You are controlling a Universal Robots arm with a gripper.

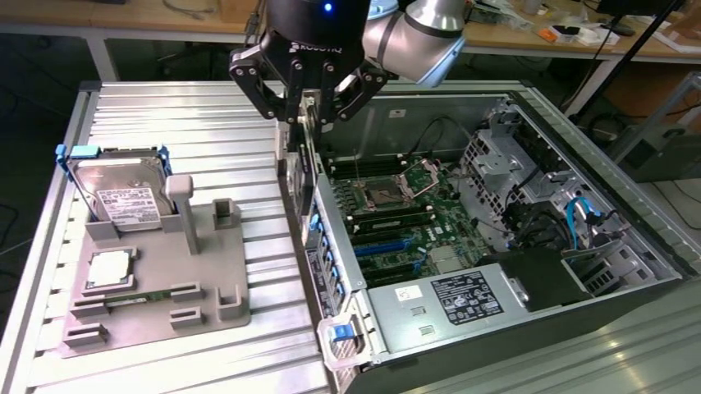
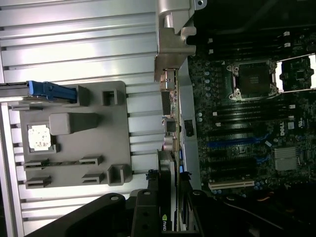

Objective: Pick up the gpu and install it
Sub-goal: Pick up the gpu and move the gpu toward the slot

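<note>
Exterior view: the claw [image 1: 310, 115] was clenched on the gpu [image 1: 311, 138], fingers pinching the card from both sides. The card hung edge-on, a narrow dark strip pointing down. It sat over the left wall of the open PC case [image 1: 613, 271], on the exterior view's left of the motherboard [image 1: 411, 226]. Not seated in any slot yet. The blue expansion slots [image 1: 383, 246] lay nearer the camera than the claw, with nothing plugged in.

The CPU socket [image 1: 389, 193] was open, near the far end of the board. The power supply [image 1: 449, 300] sat at the near end of the case.

On the ribbed counter [image 1: 197, 123], at the exterior view's left of the case, stood the grey fixture [image 1: 208, 279]. It carried a hard drive [image 1: 121, 193] in a blue frame, upright at the far end. A CPU [image 1: 110, 269] lay flat in front of it, and a memory stick [image 1: 137, 299] was nearer still.

Wrist view: the gpu [image 2: 167, 170] showed between the claw's [image 2: 168, 212] fingers, in line with the case wall. The fixture [image 2: 113, 128] was on one side and the motherboard [image 2: 247, 128] on the other.
</note>
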